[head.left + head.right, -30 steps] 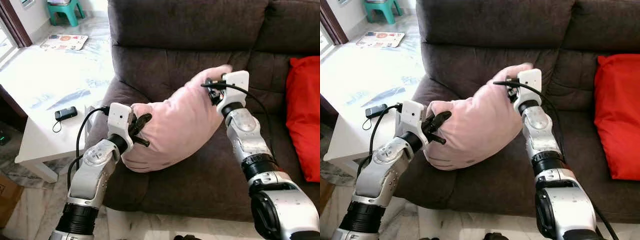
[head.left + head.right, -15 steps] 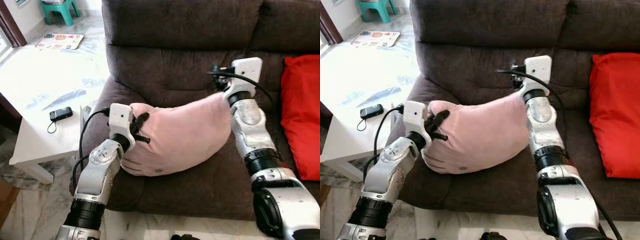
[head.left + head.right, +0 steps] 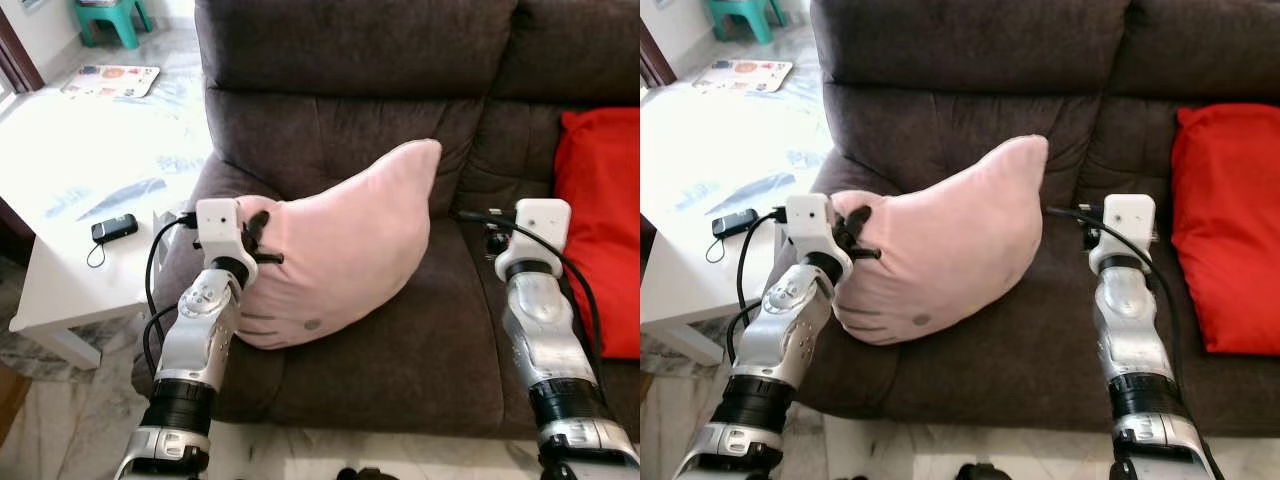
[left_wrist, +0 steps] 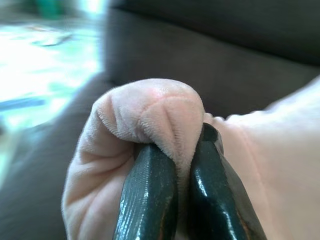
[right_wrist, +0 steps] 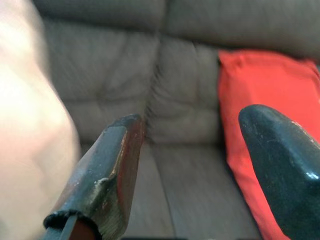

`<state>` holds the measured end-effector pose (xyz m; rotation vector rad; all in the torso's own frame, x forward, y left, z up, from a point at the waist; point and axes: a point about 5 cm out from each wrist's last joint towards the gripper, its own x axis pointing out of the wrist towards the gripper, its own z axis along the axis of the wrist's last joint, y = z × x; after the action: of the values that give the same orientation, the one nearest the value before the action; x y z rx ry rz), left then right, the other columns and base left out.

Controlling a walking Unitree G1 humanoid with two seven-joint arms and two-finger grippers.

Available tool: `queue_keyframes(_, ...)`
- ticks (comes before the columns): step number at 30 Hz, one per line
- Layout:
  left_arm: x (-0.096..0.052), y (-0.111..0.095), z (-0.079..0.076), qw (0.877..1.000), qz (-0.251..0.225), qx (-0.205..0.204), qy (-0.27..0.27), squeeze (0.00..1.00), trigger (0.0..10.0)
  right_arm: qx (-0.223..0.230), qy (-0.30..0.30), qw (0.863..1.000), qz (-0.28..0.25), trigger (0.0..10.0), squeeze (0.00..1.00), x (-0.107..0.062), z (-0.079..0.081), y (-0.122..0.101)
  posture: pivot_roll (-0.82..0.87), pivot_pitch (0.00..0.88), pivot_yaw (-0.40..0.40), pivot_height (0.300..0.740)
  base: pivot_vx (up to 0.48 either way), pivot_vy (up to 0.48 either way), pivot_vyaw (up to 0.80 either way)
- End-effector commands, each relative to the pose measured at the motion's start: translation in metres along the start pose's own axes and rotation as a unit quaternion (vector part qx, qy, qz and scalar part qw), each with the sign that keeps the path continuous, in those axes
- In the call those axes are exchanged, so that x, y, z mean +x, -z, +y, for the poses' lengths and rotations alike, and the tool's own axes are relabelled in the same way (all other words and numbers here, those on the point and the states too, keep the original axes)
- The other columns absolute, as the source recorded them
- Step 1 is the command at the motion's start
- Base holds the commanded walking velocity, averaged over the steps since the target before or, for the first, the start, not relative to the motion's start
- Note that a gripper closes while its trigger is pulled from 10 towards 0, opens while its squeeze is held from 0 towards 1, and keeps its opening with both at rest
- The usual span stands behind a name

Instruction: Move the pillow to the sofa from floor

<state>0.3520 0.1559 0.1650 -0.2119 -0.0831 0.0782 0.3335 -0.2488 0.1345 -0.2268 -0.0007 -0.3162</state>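
Resting on the dark brown fabric sofa (image 3: 420,340), the soft pink velvet pillow (image 3: 340,250) has its corner clamped in my left gripper (image 3: 258,236); my right gripper (image 5: 200,165) hangs apart. Next: tipping the pillow upright against the sofa back.

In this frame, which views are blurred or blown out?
Left eye view: sharp, but the white table is blown out by daylight. Left wrist view: pillow fold crisp, background soft. Right wrist view: blurred throughout, the red cushion smeared.
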Motion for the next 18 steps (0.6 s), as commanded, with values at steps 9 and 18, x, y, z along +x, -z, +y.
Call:
queue_keyframes(9,-0.002,0.016,0.019,0.997,0.014,-0.017,-0.077,0.0,10.0,0.012,-0.009,1.0,0.007,10.0,0.0,-0.007,0.013,-0.006,-0.07,0.153,-0.036,0.74,0.0,0.0,0.0)
queue_keyframes(18,-0.003,0.046,-0.011,0.989,0.118,-0.062,0.062,0.0,10.0,0.02,-0.017,1.0,0.012,10.0,0.0,-0.012,0.017,-0.005,-0.07,0.16,-0.035,0.74,0.0,0.0,0.0)
